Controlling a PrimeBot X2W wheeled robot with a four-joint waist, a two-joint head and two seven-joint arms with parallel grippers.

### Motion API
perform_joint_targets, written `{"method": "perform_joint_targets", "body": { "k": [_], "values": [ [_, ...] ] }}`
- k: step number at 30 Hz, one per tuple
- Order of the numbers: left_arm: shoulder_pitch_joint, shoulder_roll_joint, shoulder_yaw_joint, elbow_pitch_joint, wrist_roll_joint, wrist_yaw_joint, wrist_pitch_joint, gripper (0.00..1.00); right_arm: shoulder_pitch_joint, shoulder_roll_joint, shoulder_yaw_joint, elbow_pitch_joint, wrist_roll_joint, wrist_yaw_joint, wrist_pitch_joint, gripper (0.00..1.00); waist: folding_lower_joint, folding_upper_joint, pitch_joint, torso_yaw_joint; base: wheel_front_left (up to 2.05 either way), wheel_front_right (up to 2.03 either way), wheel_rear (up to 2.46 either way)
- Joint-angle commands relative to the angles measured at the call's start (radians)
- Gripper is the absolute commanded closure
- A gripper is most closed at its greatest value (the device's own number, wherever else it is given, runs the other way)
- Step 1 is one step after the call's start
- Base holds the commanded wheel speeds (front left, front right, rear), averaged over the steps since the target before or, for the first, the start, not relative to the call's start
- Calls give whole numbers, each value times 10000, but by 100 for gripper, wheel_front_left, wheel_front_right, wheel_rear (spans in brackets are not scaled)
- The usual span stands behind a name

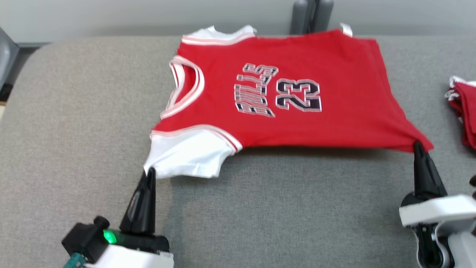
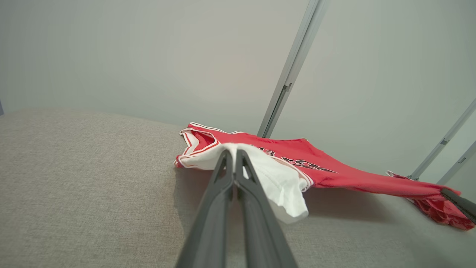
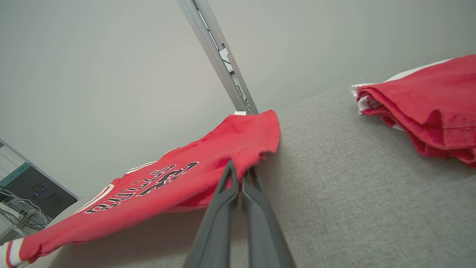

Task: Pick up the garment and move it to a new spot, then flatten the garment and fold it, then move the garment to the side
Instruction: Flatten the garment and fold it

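Observation:
The garment [image 1: 282,96] is a red jersey with white sleeves, white trim and "BULLS 23" on its front, spread sideways over the grey table with its near edge lifted. My left gripper [image 1: 150,172] is shut on the white sleeve's corner [image 2: 260,167]. My right gripper [image 1: 417,144] is shut on the red hem corner [image 3: 245,156]. In the left wrist view the garment [image 2: 334,175] hangs taut between both grips, casting a shadow beneath. In the right wrist view the garment [image 3: 148,193] stretches away to the left.
The grey fabric-covered table [image 1: 74,130] spreads under everything. A second pile of red and white cloth [image 1: 465,108] lies at the right edge, also in the right wrist view [image 3: 427,111]. A grey metal post [image 1: 310,16] stands behind the table's far edge.

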Motion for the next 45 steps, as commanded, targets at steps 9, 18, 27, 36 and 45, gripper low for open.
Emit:
{"method": "perform_joint_targets", "body": {
  "k": [9, 18, 27, 36, 45],
  "values": [
    [1508, 12, -411, -824, 195, 438, -45, 100, 2367, 580, -495, -1385, -578, 5, 296, 100, 0, 0, -1521, -99, 0, 0, 0],
    [2496, 61, -335, -1743, 434, 634, -25, 100, 3547, 926, -967, -2463, -836, 5, 926, 100, 0, 0, -1874, -212, 0, 0, 0],
    [2112, 98, -435, -1026, 253, 549, 72, 100, 3576, 1059, -1063, -1948, -713, 5, 1378, 100, 0, 0, -1853, -266, 0, 0, 0],
    [758, 146, -527, 461, 363, 231, -9, 100, 2734, 1069, -768, -728, -383, 5, 1341, 100, 0, 0, -1400, -246, 0, 0, 0],
    [-1714, 199, -522, 2396, 532, -53, -35, 100, 1577, 1065, -706, 98, 182, 5, 1393, 100, 0, 0, -947, -319, 0, 0, 0]
  ]
}}
